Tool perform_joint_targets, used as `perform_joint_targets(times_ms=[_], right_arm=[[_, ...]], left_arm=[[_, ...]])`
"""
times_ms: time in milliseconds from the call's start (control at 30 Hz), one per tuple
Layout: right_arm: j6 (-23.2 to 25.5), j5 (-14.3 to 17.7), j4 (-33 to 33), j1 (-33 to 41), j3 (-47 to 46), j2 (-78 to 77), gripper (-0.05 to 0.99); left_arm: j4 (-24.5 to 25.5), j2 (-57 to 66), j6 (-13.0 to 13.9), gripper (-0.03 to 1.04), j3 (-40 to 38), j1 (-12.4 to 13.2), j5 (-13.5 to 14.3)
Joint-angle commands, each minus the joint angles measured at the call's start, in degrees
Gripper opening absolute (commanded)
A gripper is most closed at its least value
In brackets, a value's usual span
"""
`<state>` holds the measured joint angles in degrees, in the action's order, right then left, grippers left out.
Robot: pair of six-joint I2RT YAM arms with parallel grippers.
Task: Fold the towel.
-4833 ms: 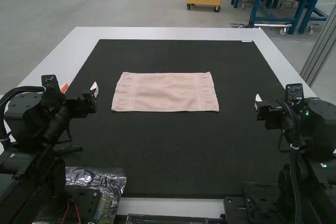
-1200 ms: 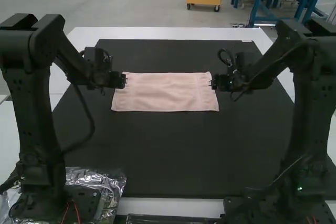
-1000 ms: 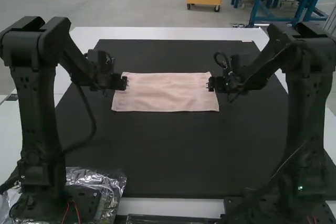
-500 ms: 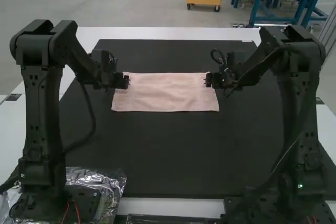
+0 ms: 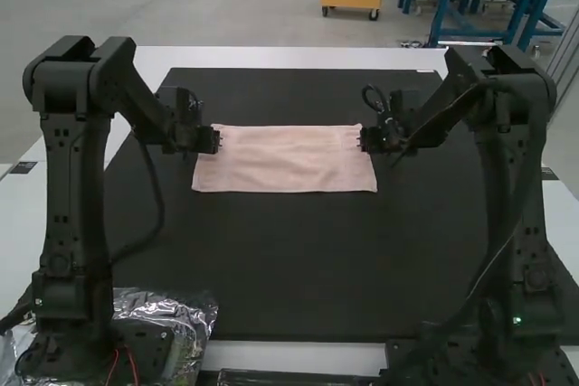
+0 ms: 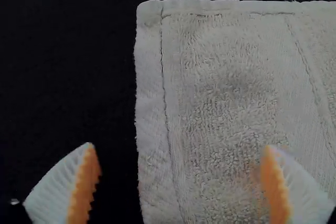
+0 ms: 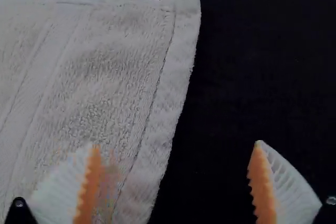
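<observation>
The towel (image 5: 285,162) lies flat on the far half of the black mat (image 5: 289,259), long axis running left to right, more mat on every side. At its short ends, the left gripper (image 5: 219,138) and right gripper (image 5: 361,140) have fingers spread apart; white table (image 5: 289,59) borders the mat.

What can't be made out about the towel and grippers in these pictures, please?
- Left wrist view: whether the left gripper touches the towel; viewing angle hides any gap.
- Right wrist view: the same for the right gripper; the towel's far end is cut off by the picture's edge.
- High view: parts of the towel's side edges, behind the grippers.
</observation>
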<state>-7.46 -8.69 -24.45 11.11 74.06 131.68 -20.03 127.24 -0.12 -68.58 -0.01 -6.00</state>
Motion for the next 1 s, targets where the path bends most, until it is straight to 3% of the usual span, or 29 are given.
perform_joint_targets(times_ms=[0, 33, 467, 633, 767, 967], right_arm=[[-1.59, -3.00, 0.10, -0.13, 0.21, 1.57, -0.02], [-1.50, -3.26, 0.28, -0.22, 0.29, 1.57, -0.02], [0.87, -3.53, 0.45, -0.92, 2.05, -3.18, -0.02], [1.66, -4.85, 3.35, -1.89, 2.05, -5.47, -0.02], [1.84, -5.99, 3.70, -3.38, -0.15, -7.93, -0.02], [1.93, -6.96, 3.70, -5.14, -3.31, -11.35, -0.02]], left_arm=[[0.17, 2.22, 1.61, 0.19, -0.68, 0.36, 0.90], [-0.18, 2.57, 1.79, 0.02, -0.68, 0.36, 0.90], [-1.68, -1.91, 0.56, 0.02, -2.53, 0.10, -4.28], [0.34, -4.46, 0.03, 0.02, -3.14, 0.45, -5.07], [2.81, -6.74, 0.21, 0.02, -2.44, 0.98, -7.27], [3.42, -9.29, 0.38, 0.02, -0.15, 2.38, -7.71]])
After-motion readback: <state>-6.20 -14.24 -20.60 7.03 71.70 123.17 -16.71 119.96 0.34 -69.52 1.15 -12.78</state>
